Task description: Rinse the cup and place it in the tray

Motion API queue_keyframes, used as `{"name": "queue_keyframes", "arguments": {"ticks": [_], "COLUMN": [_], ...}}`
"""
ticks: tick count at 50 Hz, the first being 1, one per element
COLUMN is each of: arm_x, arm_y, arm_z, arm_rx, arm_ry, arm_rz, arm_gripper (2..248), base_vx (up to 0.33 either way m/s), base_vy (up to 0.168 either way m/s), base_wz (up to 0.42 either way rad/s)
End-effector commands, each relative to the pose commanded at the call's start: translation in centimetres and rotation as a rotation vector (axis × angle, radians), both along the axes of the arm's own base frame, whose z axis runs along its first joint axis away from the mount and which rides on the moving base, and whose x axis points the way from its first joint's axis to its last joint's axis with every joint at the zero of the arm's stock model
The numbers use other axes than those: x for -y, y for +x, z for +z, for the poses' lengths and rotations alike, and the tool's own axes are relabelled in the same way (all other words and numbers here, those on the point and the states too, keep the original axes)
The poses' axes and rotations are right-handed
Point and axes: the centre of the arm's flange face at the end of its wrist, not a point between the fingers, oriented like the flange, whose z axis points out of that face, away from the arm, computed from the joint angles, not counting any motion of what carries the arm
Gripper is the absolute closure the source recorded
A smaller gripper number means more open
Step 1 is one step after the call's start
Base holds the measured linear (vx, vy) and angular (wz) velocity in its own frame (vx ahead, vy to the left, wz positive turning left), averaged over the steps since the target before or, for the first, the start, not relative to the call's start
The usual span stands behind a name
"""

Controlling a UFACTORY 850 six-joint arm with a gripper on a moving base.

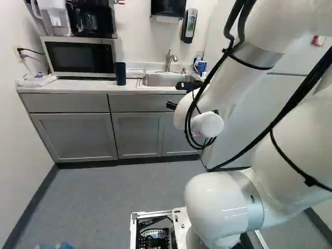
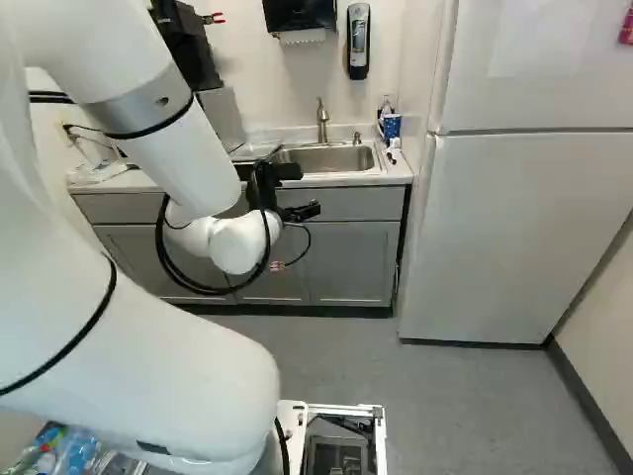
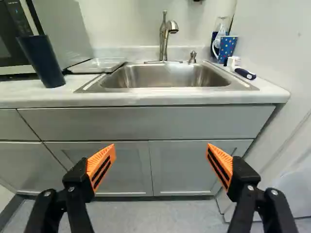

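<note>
Looking at the gripper [image 3: 162,148], spread wide, with nothing between the orange pads [image 3: 103,165]. Over to the navy tumbler [image 3: 41,60], probably the cup: upright on the countertop [image 3: 141,99], just beside the microwave [image 1: 80,56]. Likely light, stiff-walled and hard to break, but slippery once wet. Best taken around its smooth side, near mid-height, leaving the mouth free for water from the faucet [image 3: 165,36]. Squeeze firmly, not hard; tip over the sink [image 3: 165,76] to drain.

On to the containers! Can't see down into the tumbler, so can't call any contents. Next, spotting the shallow clear tray [image 3: 99,64], between tumbler and sink; can't make out for certain anything in it. Then, past the sink's other end, catching a polka-dot mug [image 3: 227,47], handle towards the basin, in front of a clear bottle [image 3: 221,25]. No telling the mug's contents from here, either.
</note>
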Motion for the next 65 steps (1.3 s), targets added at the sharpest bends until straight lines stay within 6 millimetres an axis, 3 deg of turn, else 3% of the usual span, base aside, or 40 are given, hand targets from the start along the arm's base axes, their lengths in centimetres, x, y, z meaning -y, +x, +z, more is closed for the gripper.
{"name": "queue_keyframes", "arguments": {"ticks": [29,65], "arm_x": [0.4,0.4], "arm_y": [3.2,3.7], "arm_z": [3.0,5.9], "arm_rx": [0.059,0.083], "arm_ry": [-0.001,-0.001], "arm_rz": [-0.011,-0.011], "arm_gripper": [3,3], "base_vx": [0.000,0.000], "base_vy": [0.000,0.000], "base_wz": [0.000,0.000]}}
